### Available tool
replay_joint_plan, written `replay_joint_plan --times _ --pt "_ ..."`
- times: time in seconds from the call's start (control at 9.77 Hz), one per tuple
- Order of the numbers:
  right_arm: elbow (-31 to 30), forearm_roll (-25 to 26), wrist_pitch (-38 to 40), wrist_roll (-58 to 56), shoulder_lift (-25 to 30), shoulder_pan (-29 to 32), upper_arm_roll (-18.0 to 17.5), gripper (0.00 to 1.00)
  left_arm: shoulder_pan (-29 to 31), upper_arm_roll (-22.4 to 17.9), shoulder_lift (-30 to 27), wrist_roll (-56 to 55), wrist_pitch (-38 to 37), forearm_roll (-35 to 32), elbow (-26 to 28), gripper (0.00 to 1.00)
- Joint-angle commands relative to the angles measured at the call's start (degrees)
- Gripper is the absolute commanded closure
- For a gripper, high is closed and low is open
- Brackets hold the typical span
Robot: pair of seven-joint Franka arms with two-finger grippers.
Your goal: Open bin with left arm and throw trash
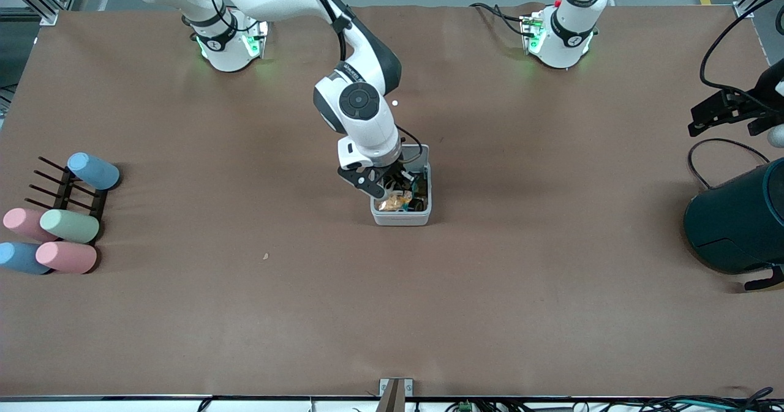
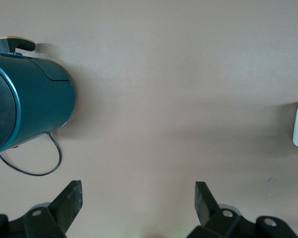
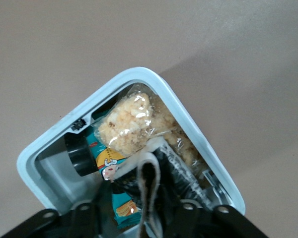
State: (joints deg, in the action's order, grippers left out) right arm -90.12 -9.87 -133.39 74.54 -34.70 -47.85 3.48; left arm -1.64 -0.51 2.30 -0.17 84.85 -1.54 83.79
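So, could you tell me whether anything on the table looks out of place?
Two small specks lie loose on the table: a white one by the right arm's elbow, and a tan crumb nearer the camera than the bin. Otherwise nothing stands out.

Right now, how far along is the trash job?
The bin stands open with wrappers and a black ring already inside, and two small specks show on the table. The right gripper is over the bin, with a whitish strip between its fingers. The left gripper waits open near the teal container. Left: drop the strip.
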Motion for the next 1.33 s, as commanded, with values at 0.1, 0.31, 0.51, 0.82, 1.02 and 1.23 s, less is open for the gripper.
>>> replay_joint_plan --times 0.1,0.31,0.51,0.82,1.02,1.23 --pt "0.21 0.11 4.52 1.05 4.18 0.56 0.48 0.00 -0.03 0.07 -0.28 -0.89 0.32 0.05 -0.11 0.00" --pt "0.21 0.02 8.30 0.96 7.52 1.09 0.48 0.00 -0.12 0.07 -0.28 -0.98 0.32 0.05 -0.11 0.00" --pt "0.21 0.02 10.69 0.87 10.16 2.32 0.57 0.00 -0.03 0.07 -0.28 -0.98 0.32 0.05 -0.11 0.00" --pt "0.04 0.64 17.00 -3.83 16.74 12.65 0.57 0.00 -0.12 0.07 -0.28 -0.98 0.23 -0.04 -0.11 0.00" --pt "0.12 0.64 25.07 -18.82 21.58 23.27 0.48 0.00 -0.12 0.07 -0.28 -0.98 0.32 -0.04 -0.11 0.00" --pt "0.04 0.64 34.90 -36.04 26.41 33.65 0.57 0.00 -0.03 0.07 -0.28 -0.98 0.32 -0.04 -0.11 0.00"
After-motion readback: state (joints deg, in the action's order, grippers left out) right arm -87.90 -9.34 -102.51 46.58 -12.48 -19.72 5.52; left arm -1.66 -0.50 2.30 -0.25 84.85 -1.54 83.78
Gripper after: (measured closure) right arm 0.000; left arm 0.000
